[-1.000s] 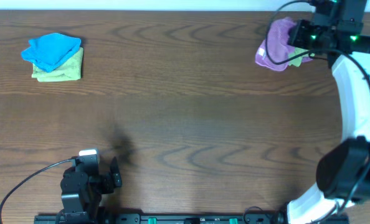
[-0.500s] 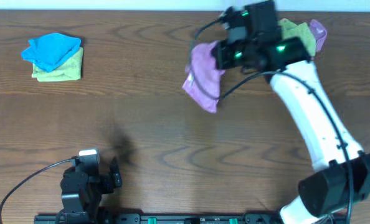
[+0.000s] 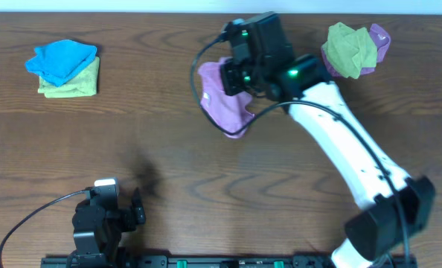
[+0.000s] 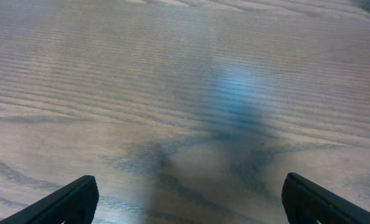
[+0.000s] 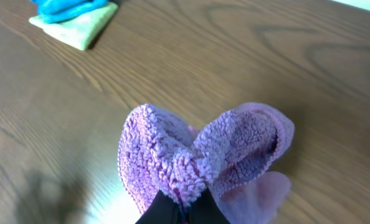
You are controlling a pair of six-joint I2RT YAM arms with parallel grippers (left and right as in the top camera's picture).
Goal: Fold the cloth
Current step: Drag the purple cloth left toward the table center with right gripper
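The purple cloth hangs bunched from my right gripper above the middle of the table. In the right wrist view the cloth is pinched between the shut black fingers, its fluffy folds rising in front of the camera. My left gripper rests near the table's front edge at the left. In the left wrist view its two finger tips stand far apart with only bare wood between them.
A bright blue cloth lies on a yellow-green cloth at the far left; both show in the right wrist view. Another yellow-green cloth lies on a purple cloth at the far right.
My right arm swung left from the far right pile toward the table's middle, carrying the purple cloth. The left arm has not moved.
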